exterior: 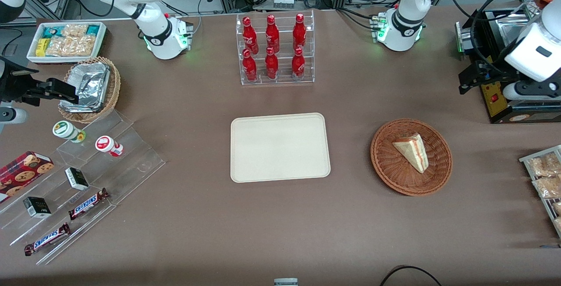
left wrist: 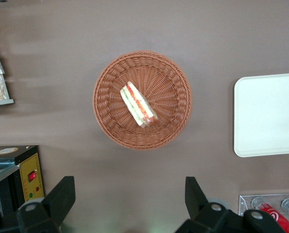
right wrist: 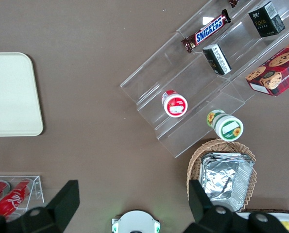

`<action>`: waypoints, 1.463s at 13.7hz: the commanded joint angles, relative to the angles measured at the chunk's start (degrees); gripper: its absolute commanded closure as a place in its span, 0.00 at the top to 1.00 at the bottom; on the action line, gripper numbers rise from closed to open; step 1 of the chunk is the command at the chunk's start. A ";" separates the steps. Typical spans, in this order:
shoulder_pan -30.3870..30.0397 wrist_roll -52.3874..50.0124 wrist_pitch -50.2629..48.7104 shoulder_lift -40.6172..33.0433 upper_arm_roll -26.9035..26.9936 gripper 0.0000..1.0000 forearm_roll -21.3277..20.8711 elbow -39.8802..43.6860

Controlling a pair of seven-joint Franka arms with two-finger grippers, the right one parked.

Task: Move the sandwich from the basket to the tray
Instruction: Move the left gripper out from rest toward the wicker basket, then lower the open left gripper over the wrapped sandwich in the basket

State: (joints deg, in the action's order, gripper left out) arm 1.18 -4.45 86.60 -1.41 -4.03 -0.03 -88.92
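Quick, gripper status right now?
Left arm's gripper: open, holding nothing, raised above the table, clear of the basket with the sandwich.

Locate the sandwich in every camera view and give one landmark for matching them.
Front view: the sandwich lies in the basket, beside the tray.
Left wrist view: sandwich in the basket, open gripper high above.
Right wrist view: not in it.
Shared landmark: the tray.

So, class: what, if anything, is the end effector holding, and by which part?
Nothing. The end effector hangs open, high above the table; the sandwich lies untouched in the basket.
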 commanded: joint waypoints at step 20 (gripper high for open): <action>0.05 -28.33 55.41 5.96 -1.24 1.00 -2.51 -41.68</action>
State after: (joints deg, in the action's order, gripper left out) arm 1.45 -30.55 138.40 2.62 -5.36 -1.47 -129.50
